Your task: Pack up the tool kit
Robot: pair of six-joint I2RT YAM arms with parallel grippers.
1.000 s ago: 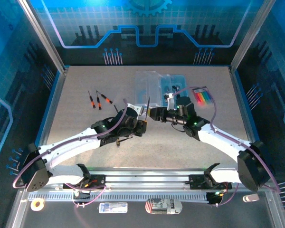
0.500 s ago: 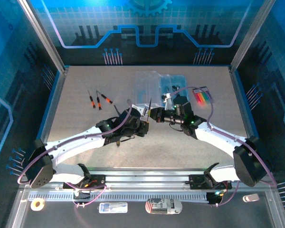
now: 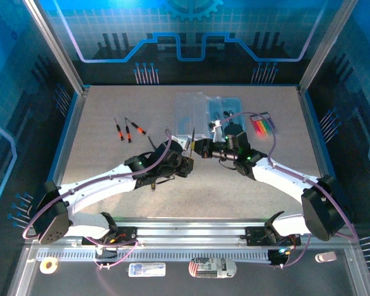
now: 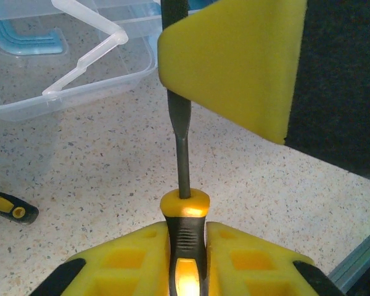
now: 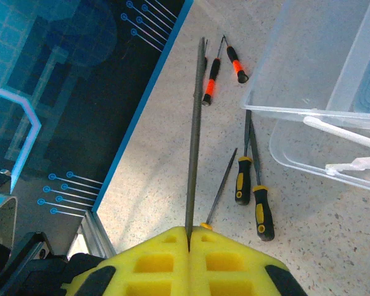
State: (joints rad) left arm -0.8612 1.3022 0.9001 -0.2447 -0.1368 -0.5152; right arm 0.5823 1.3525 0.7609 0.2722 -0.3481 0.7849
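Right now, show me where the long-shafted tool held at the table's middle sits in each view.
Top external: long-shafted tool at the centre, thin and dark.
Left wrist: centre, handle between the jaws at bottom, shaft running up.
Right wrist: shaft rising from the jaws, left of centre.
Shared landmark: clear case, upper middle, upper left, upper right respectively.

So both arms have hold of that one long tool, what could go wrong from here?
The right gripper pinches only the thin metal shaft of the yellow-handled tool. Once the left gripper lets go of the handle, the tool might swivel or slip out. The clear case lies close by, so a swinging tool could knock it.
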